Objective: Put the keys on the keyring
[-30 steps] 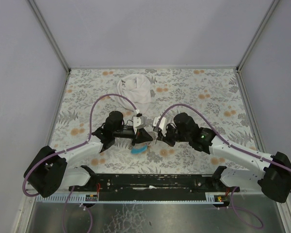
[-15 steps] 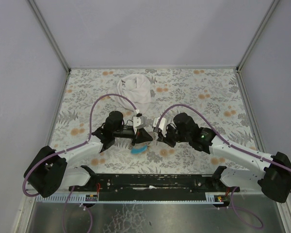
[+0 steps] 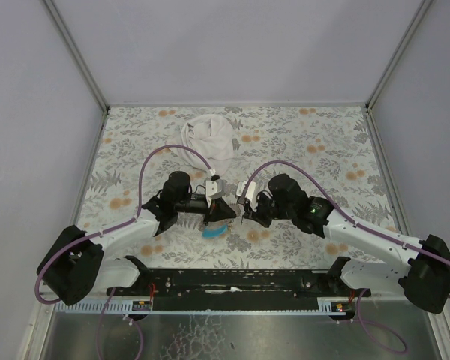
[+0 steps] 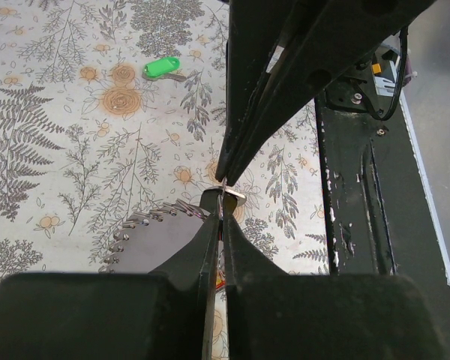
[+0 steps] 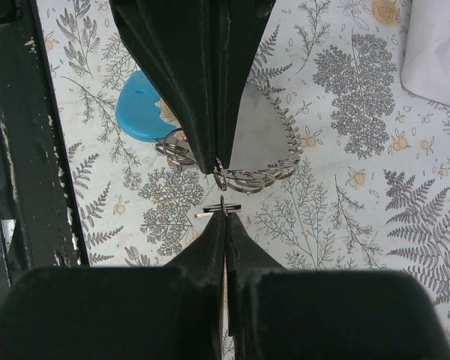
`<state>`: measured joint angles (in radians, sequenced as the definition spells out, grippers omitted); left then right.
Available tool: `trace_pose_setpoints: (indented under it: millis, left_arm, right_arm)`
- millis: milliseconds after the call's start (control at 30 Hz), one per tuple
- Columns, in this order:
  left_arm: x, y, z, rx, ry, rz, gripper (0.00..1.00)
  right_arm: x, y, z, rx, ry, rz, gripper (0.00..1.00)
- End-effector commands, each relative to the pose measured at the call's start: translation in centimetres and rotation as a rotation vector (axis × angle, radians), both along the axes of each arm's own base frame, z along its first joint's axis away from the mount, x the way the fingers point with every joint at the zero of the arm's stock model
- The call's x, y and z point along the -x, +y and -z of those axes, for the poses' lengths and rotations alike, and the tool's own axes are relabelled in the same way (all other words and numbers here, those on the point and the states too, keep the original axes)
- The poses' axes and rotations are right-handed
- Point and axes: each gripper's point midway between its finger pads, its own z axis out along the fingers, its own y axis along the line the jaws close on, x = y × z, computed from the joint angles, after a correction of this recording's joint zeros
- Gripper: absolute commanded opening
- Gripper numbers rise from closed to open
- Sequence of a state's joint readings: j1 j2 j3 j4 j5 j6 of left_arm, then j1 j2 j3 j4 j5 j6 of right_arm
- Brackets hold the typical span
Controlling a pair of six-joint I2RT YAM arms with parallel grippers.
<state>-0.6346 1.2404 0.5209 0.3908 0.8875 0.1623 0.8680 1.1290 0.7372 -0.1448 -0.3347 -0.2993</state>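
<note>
My left gripper (image 5: pixel 216 166), closed, pinches the keyring (image 5: pixel 244 178); my right gripper (image 5: pixel 223 216), closed, holds a metal key (image 5: pixel 208 213) just beside it; green key (image 4: pixel 161 68) lies apart.

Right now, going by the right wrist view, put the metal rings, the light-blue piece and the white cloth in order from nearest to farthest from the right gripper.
Measured from the right gripper:
1. The metal rings, just ahead of its tips.
2. The light-blue piece, farther ahead, toward the picture's left.
3. The white cloth, far off in the picture's top right corner.
</note>
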Motion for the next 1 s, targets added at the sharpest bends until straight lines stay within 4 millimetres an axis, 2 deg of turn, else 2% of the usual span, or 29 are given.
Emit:
trace_pose_setpoints:
  millis: [0, 967]
  left_arm:
    - [-0.2, -0.73, -2.11, 0.059, -0.078, 0.035, 0.0]
    - [-0.12, -0.87, -1.99, 0.059, -0.068, 0.048, 0.0]
  right_arm:
    - [-0.79, 1.51, -2.9, -0.076, -0.052, -0.018, 0.0]
    - [-0.76, 2.19, -3.62, -0.107, -0.047, -0.034, 0.0]
